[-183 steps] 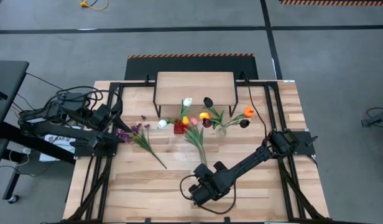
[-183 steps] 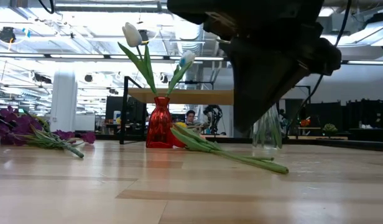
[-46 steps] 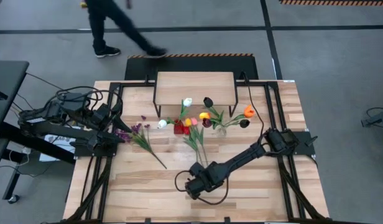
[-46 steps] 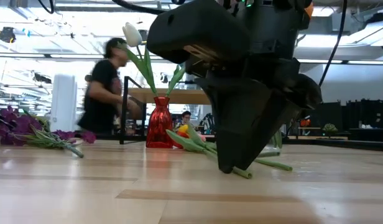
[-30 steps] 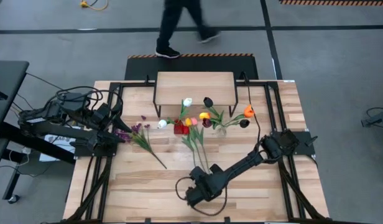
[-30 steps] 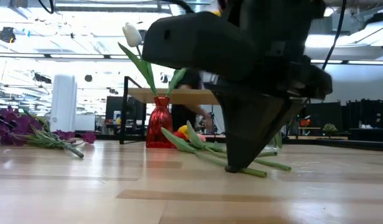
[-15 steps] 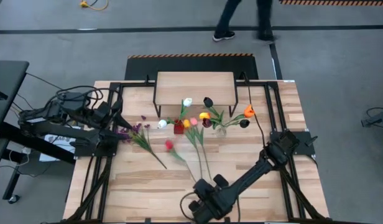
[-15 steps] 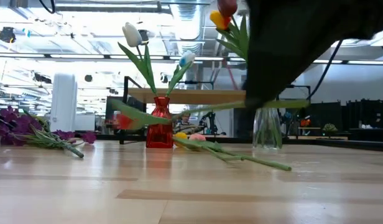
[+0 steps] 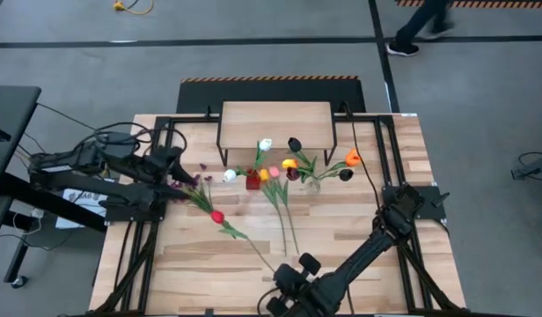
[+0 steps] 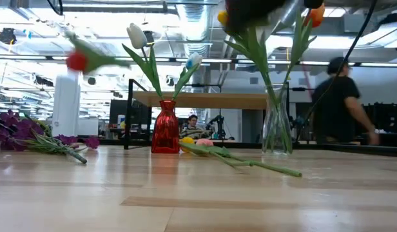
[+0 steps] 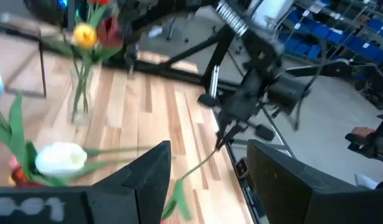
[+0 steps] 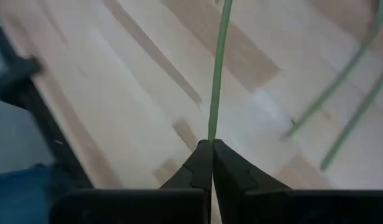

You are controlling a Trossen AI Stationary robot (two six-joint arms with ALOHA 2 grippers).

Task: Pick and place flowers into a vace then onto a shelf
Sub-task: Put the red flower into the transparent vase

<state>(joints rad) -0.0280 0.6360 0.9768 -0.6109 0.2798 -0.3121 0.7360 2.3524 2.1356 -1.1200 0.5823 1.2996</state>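
We judge the light, whippy red tulip best held low; our right gripper pinches its stem end, left gripper spread.

The high view looks straight down on the whole table. The low view sits at tabletop height, facing the room. Both wrist views look close along their fingers. All share the red tulip.

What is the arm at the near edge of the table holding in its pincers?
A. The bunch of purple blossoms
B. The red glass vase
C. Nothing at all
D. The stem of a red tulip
D: the right gripper is shut on the thin green stem of the red tulip, which it has lifted off the table.
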